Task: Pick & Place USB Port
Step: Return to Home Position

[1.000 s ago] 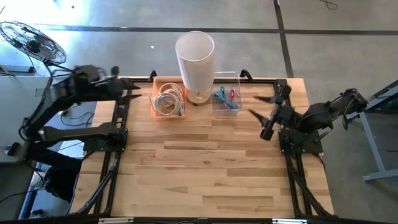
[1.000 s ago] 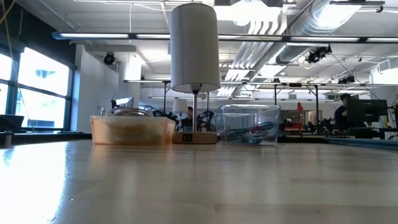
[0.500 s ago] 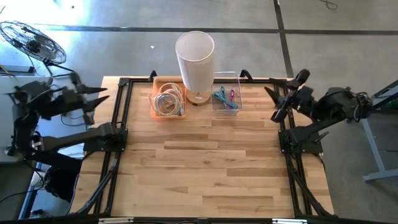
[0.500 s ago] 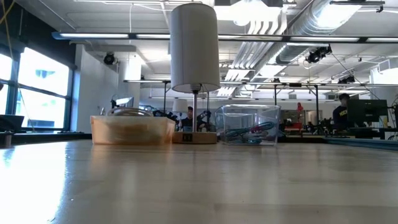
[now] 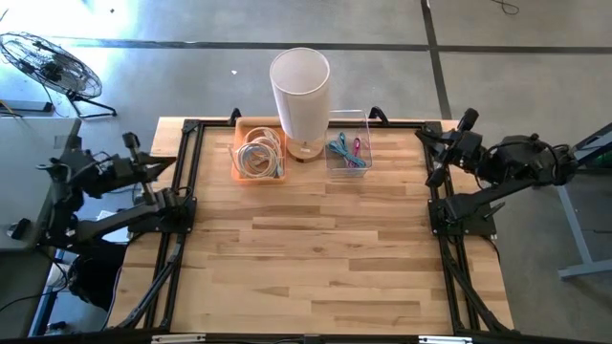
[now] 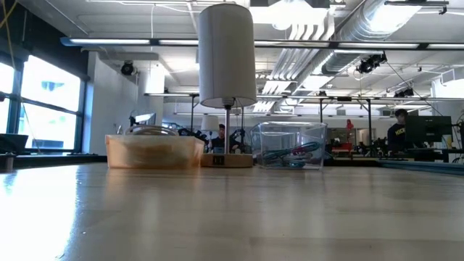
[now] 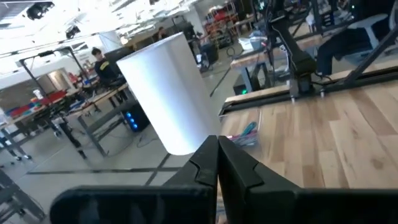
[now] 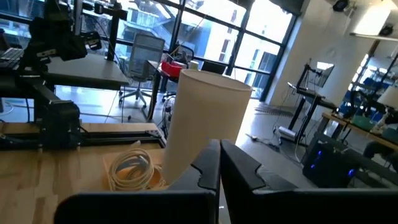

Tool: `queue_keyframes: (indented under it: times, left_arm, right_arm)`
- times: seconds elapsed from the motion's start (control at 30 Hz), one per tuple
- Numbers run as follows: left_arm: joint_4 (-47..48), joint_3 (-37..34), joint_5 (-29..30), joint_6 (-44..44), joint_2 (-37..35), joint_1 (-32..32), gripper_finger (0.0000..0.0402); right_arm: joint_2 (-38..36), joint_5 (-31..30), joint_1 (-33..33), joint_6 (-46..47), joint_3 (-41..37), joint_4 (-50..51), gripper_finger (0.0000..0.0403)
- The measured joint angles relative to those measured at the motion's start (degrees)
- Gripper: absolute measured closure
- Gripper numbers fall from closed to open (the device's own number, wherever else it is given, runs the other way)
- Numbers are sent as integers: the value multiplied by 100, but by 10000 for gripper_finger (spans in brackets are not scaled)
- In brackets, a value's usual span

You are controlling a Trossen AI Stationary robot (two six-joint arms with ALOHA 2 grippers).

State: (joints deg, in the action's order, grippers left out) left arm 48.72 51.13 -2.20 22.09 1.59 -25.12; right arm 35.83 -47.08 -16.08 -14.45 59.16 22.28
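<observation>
A lamp with a white shade (image 5: 300,91) stands at the table's far middle. On its left an orange tray (image 5: 235,162) holds coiled white cables (image 5: 258,151). On its right a clear box (image 5: 364,118) holds coloured cables (image 5: 346,151). I cannot pick out a USB port among them. My left gripper (image 5: 168,161) is shut and empty at the table's left edge, pointing level toward the lamp (image 7: 168,93). My right gripper (image 5: 427,145) is shut and empty at the far right edge, also level.
Black frame rails (image 5: 182,191) run along the table's left and right sides beside each arm's base. The bare wooden top (image 5: 306,248) spreads from the containers to the near edge. A fan (image 5: 48,62) stands on the floor at far left.
Both arms have drawn back from over the table's far part. My left gripper went toward the left edge and down, and has shut. My right gripper went toward the right edge, and its wide-open fingers have shut. Lamp, tray and box have not moved.
</observation>
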Motion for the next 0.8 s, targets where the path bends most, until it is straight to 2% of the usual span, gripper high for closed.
queue_keyframes:
  times: [0.17, 0.4, 0.67, 0.8]
  left_arm:
    - [-334, -691, -42, -160, -91, 0, 400]
    - [-2005, -1585, -558, -271, -73, 0, 401]
    - [-3116, -2502, -827, -735, -77, 2, 401]
    - [-3535, -2899, -901, -891, -75, 2, 401]
  right_arm:
    - [16, -27, 0, 434, 0, 460, 401]
    - [16, 71, 0, 1111, 0, 912, 402]
    - [171, 391, 0, 1310, 0, 886, 403]
    - [395, 706, 0, 1143, -4, 477, 403]
